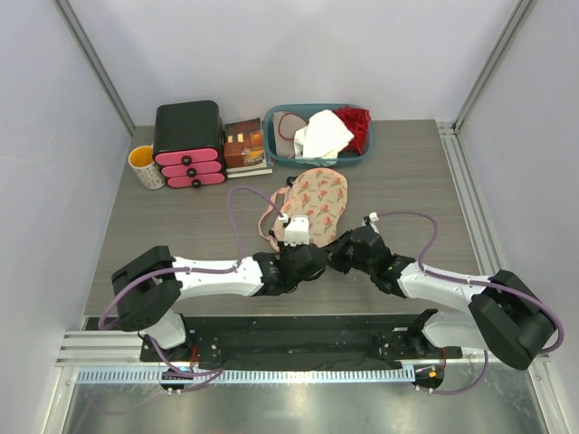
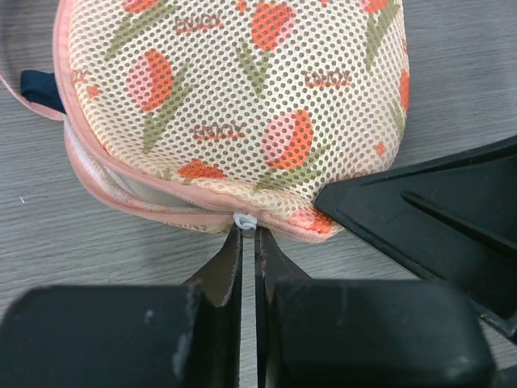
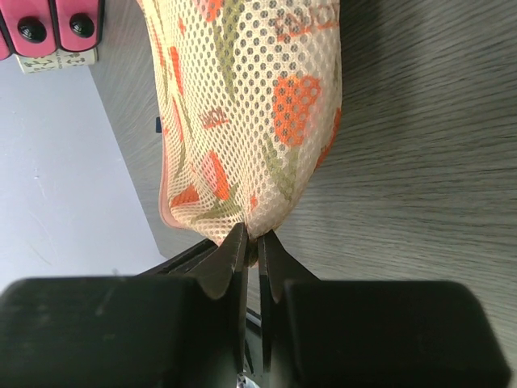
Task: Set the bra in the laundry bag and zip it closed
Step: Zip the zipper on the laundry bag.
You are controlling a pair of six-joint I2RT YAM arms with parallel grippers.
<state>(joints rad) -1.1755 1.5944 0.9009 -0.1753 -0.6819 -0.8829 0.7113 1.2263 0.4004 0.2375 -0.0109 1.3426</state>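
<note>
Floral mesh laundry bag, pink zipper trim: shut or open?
Partly open: in left wrist view the floral mesh laundry bag gapes left of the white zipper pull, closed right of it.

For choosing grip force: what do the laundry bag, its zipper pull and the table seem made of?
The laundry bag looks like soft matte mesh fabric: regular holes. Its zipper pull is white, perhaps plastic. The table is probably matte wood-grain laminate: grey streaks.

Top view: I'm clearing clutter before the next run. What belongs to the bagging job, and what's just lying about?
Job: bag, its zipper pull, bra (a dark bit peeking out), left fingers, right fingers.
Lying about: basket, white cloth, red garment, drawer box, book, cup.
</note>
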